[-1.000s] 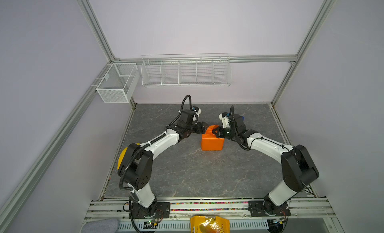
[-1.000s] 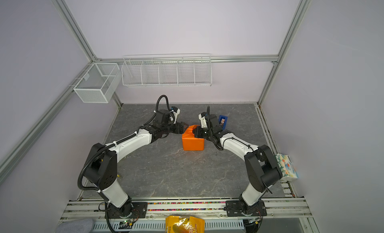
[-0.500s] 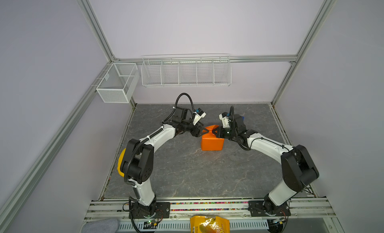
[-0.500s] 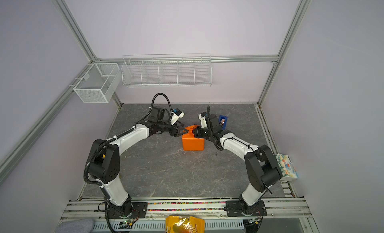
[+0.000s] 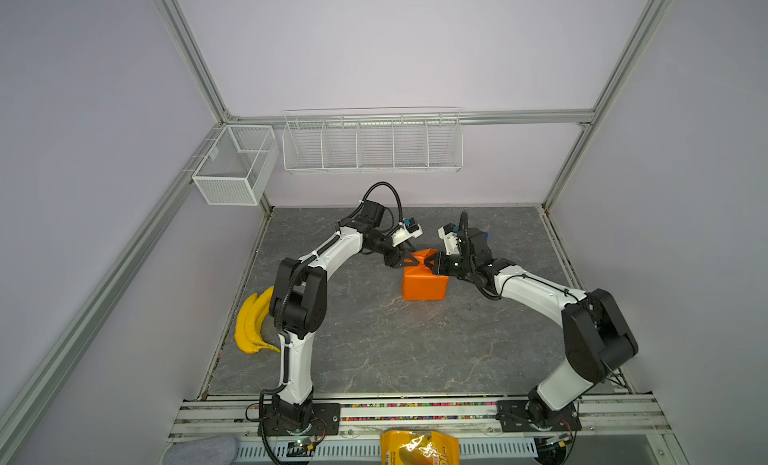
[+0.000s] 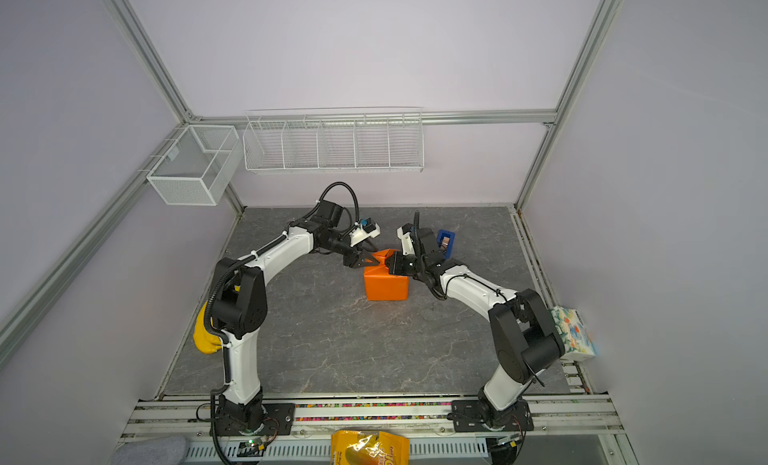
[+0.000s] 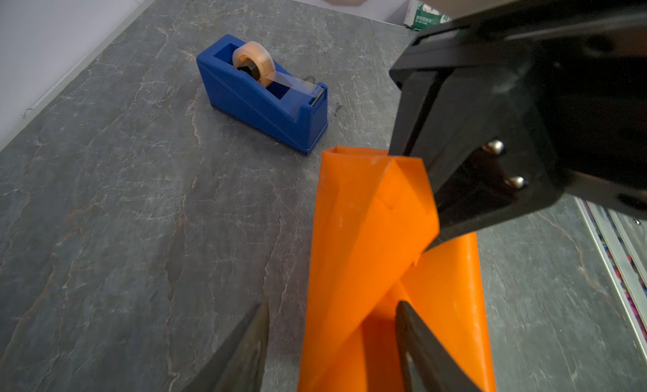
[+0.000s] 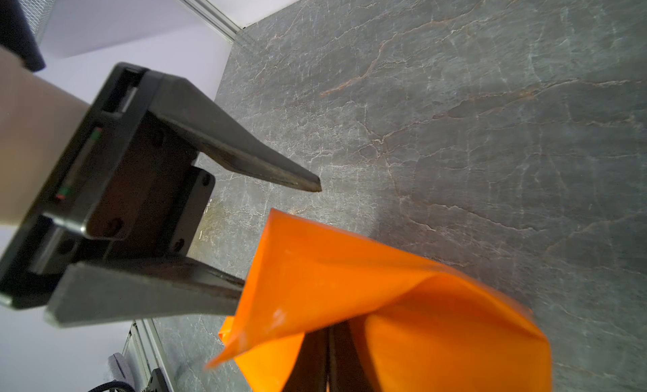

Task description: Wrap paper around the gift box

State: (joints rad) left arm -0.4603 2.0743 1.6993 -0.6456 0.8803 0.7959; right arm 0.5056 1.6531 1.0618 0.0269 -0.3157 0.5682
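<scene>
The orange paper (image 5: 424, 284) (image 6: 385, 285) is folded round a squarish parcel mid-table; the gift box is hidden inside it. At the parcel's far end a loose paper flap (image 7: 367, 232) (image 8: 332, 278) stands up. My right gripper (image 5: 433, 262) (image 8: 329, 358) is shut on that flap's edge. My left gripper (image 5: 410, 259) (image 7: 332, 341) faces it from the other side, open, with its fingers (image 7: 245, 351) astride the flap's lower fold. In the right wrist view one left finger (image 8: 266, 169) is clear of the paper and the other goes behind the flap.
A blue tape dispenser (image 7: 262, 96) (image 6: 445, 240) stands just behind the right gripper. Bananas (image 5: 251, 326) lie at the left table edge beside the left arm. A yellow snack bag (image 5: 419, 446) lies in front of the rail, and a patterned box (image 6: 573, 334) at the right edge.
My left gripper has moved right to the parcel's far end and its jaws have narrowed round the flap. The right gripper has kept its hold and place.
</scene>
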